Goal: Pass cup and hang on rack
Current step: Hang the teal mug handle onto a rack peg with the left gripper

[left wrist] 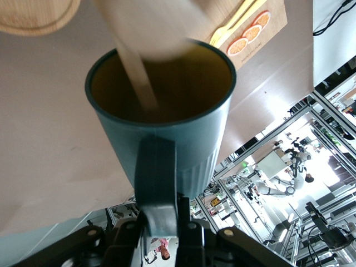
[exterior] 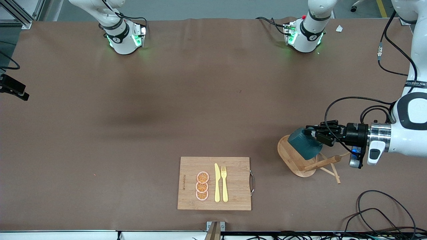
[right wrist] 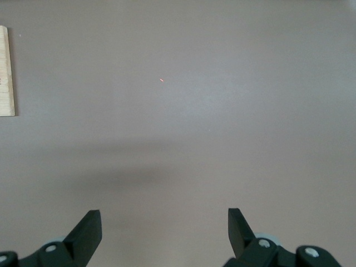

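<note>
The dark teal cup [exterior: 305,146] hangs tilted over the wooden rack [exterior: 293,156], at the left arm's end of the table. My left gripper [exterior: 309,132] is shut on the cup's loop handle [left wrist: 157,178]. In the left wrist view the cup [left wrist: 167,128] shows its ochre inside, and a blurred wooden peg [left wrist: 139,78] crosses its mouth. The rack's oval base [left wrist: 33,16] lies below. My right gripper [right wrist: 164,222] is open over bare table, with nothing between its fingers. It is partly in the front view, at the far left edge.
A bamboo cutting board [exterior: 233,186] with a yellow knife [exterior: 217,183], a fork [exterior: 224,183] and orange slices [exterior: 202,186] lies near the front edge. Its edge [right wrist: 5,72] shows in the right wrist view. Cables [exterior: 383,210] lie at the front corner by the left arm.
</note>
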Motion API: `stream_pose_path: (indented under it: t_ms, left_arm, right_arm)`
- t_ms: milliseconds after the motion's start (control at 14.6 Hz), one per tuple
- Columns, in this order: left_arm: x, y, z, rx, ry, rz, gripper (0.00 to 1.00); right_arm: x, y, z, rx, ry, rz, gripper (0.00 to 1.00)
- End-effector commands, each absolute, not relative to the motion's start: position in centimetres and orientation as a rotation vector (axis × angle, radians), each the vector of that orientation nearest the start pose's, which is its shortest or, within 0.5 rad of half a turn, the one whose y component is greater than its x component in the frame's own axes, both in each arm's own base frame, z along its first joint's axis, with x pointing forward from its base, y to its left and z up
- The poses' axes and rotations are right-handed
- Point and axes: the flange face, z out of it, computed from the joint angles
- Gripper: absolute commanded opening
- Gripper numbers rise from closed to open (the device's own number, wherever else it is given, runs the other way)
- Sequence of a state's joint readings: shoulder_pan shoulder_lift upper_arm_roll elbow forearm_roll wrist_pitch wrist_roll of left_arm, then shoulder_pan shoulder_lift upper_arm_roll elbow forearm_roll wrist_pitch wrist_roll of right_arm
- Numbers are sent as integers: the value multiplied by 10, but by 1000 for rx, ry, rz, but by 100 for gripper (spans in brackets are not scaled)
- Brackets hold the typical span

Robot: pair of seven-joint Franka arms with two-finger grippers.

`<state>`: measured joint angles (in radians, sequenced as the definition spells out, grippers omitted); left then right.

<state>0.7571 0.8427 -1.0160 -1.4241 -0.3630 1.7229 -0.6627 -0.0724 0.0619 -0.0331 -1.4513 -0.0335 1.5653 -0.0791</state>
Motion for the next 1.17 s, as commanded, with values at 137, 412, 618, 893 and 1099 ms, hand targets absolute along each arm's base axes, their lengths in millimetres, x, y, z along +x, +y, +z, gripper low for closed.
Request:
stream_pose_path:
  t_ms: [137,412,618,893,1099]
  left_arm:
    - [679,-21,377,2016,611,-718,0]
    - [681,-7,369,1982,616,-711,1]
    - [681,1,368,1968,578,-678,2]
    - [682,9,363,1947,595,-678,19]
    - [682,8,365,1938,598,-681,63]
  right_arm:
    - [563,-64,650,-3173,26,-85,100]
    - [564,-64,649,-3173,26,-85,100]
    - [564,-64,650,-3173,26,-88,100]
    - [564,-64,650,-3173,23,-88,100]
    - [564,-64,650,-3173,23,-88,100]
